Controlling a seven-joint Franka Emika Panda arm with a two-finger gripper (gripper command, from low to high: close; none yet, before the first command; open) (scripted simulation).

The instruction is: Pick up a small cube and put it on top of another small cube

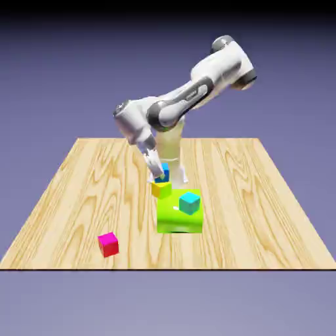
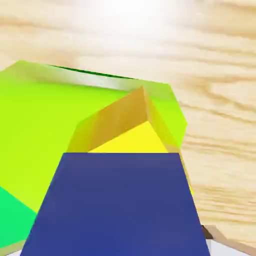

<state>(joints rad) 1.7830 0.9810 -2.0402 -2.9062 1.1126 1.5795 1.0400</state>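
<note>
Now we are in the placing step, as we judge it: the gripper (image 1: 159,175) is closed on the small dark blue cube (image 1: 163,174), carried just above the small yellow cube (image 1: 161,189), near the middle of the table (image 1: 79,190). In the hand view the blue cube (image 2: 117,205) fills the bottom of the picture where the finger tips would show, so we read it as clamped there, though the tips themselves are hidden. The yellow cube (image 2: 131,135) shows just beyond it, slightly off to one side.

Next we would need to square the blue cube over the yellow top face, lower until the faces meet, then let go; whether they already touch we cannot tell.

Both cubes look hard, smooth and sharp-edged, with flat faces. The lime-green block (image 1: 178,213) under the yellow cube is glossy and much larger, with a cyan cube (image 1: 189,203) on it. The table is pale grained wood.
</note>
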